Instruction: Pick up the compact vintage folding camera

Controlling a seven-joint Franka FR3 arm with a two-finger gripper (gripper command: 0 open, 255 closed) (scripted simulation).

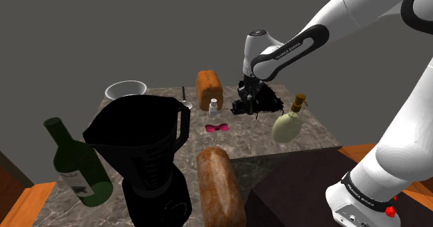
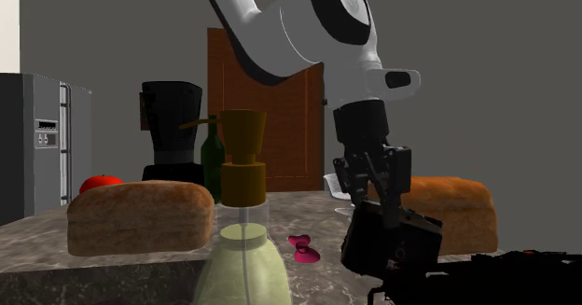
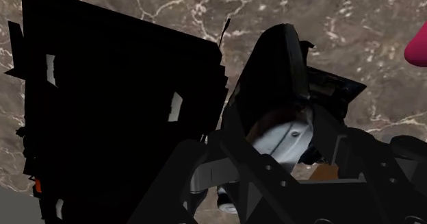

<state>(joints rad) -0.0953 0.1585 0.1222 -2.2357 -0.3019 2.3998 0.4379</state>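
Working surface: mottled brown stone counter (image 1: pixel 264 139); I judge the grasp step is in hand.
Camera: black boxy folding camera (image 2: pixel 392 242), at the counter's far side, directly under the gripper.
Gripper: all-black gripper (image 2: pixel 381 199) at the camera's top; I cannot tell whether it is clamped.
Next: I'd confirm the grip, then lift straight up.

A brown marbled stone tabletop (image 1: pixel 253 141) carries a crowded spread: a white bowl (image 1: pixel 125 90), two bread loaves, one short (image 1: pixel 209 87) and one long (image 1: pixel 220 186), a green bottle (image 1: pixel 78 164), a black blender jug (image 1: pixel 142 156), a small shaker (image 1: pixel 213 107), a pink bow (image 1: pixel 218 128), a soap dispenser (image 1: pixel 287 123) and, at the far side, a tilted black folding camera (image 1: pixel 243 103).
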